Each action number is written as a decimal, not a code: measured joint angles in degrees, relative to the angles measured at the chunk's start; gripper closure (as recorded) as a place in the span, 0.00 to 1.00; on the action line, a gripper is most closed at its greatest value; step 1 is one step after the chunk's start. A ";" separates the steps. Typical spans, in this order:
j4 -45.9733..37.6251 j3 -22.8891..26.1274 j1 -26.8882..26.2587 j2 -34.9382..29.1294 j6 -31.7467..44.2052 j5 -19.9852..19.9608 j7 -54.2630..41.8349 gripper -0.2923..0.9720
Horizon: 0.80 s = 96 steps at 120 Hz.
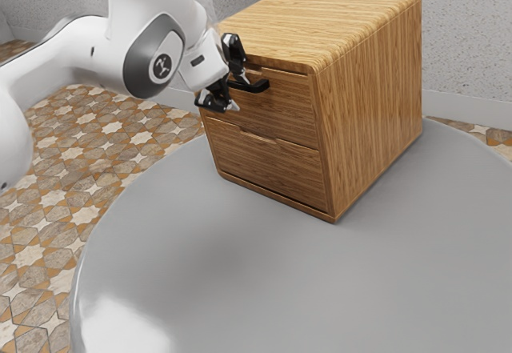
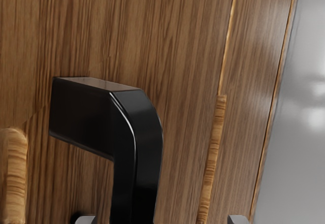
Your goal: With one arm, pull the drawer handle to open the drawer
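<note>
My claw (image 1: 230, 82) is at the top drawer (image 1: 280, 109) of the cabinet (image 1: 368, 89), which stands on the grey table (image 1: 320, 289). The claw is open: its 2 fingers straddle the black handle (image 1: 258, 86) without pinching it. In the wrist view the handle (image 2: 134, 148) runs between the 2 fingertips (image 2: 84, 219) with a gap on each side, and it is nearer one tip than the other. The drawer front looks about flush with the cabinet, so I judge the pull has not begun.

The first risk is drawing back with the fingers apart. They would slide off the handle and the drawer would not move.

The second is the off-centre handle. On closing, 1 finger would meet it first, which could push my hand sideways and leave a skewed grip.

The handle also looks glossy and rounded at its bend, so a light pinch there could slip.

Finally, a pull at an angle could jam the drawer. It could also drag the whole cabinet across the smooth table, since nothing visible holds it down.
</note>
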<state>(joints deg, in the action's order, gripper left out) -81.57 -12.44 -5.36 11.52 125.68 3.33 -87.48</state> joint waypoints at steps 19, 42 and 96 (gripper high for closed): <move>-0.55 -0.05 -0.14 -0.33 0.10 0.11 0.04 0.55; -1.72 -0.13 -0.39 -1.21 0.17 0.17 0.15 0.56; -6.95 -0.22 -1.22 -5.63 0.21 0.40 0.57 0.56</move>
<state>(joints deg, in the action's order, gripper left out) -88.52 -12.66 -6.58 5.89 125.88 3.72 -86.90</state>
